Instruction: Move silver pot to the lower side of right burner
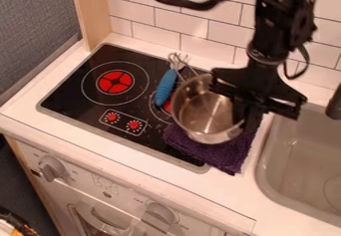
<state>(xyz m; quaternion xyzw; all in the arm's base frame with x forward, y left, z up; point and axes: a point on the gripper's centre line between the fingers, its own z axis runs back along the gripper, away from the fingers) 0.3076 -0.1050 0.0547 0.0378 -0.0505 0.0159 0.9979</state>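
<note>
- My pincer point(245, 116) is down at the pot's three o'clock rim; I cannot tell whether it is apart or clamped on the metal.
- The silver pot point(202, 113) sits just past the right burner point(166, 104), toward four o'clock, covering part of it. The purple cloth point(233, 156) lies under and around the pot's lower side, from three to seven o'clock.
- I judge the step in hand to be setting the pot down on the cloth. Next I need a level set-down on the cloth where the pot is, then to have my pincer open and clear of the rim.
- The blue handle point(166, 86) lies at the pot's ten o'clock, over the burner's edge; I could knock it if I swing high.
</note>
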